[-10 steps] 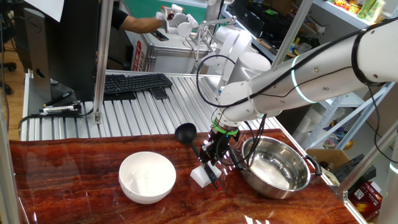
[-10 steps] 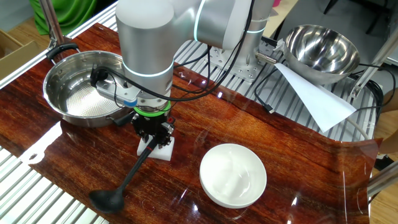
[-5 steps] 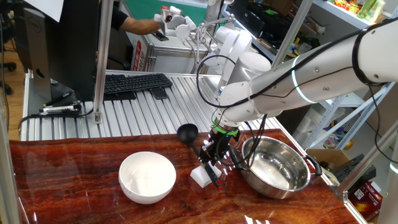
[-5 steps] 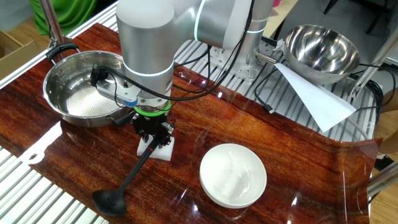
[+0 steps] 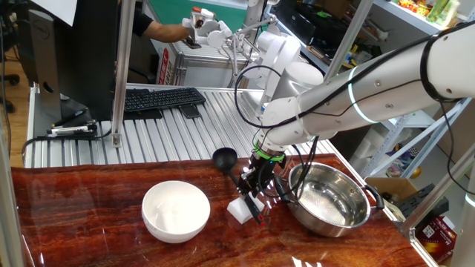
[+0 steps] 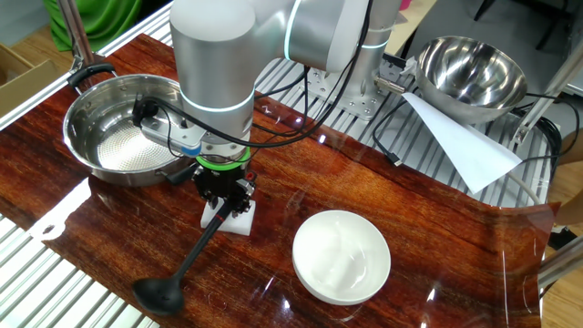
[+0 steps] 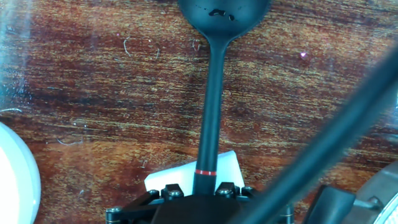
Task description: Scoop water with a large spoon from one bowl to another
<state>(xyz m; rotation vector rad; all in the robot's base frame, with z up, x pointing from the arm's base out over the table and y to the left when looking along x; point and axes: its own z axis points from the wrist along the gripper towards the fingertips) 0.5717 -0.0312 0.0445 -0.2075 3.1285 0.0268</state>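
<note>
We see the gripper pointing straight down over the dark wooden table, closed on the thin handle of the black ladle near its end, just beyond the red ring that shows in the hand view. The jaws stand only partly apart, with the handle between them. Under the gripper sits a white block, and the end of the handle lies over it. In the hand view the handle runs from the gripper toward twelve o'clock, and the round cup is at the top edge, its dark surface carrying a few small glossy spots. From the camera that looks across at the arm, the ladle slants up and away from the gripper, its cup raised clear of the table toward ten o'clock. The steel bowl sits just beside the gripper at about three o'clock in that picture, and the white bowl lies apart at about eight o'clock. We cannot make out water in either bowl. In the other fixed view a second steel bowl rests at the far edge, beside a white sheet of paper.
</note>
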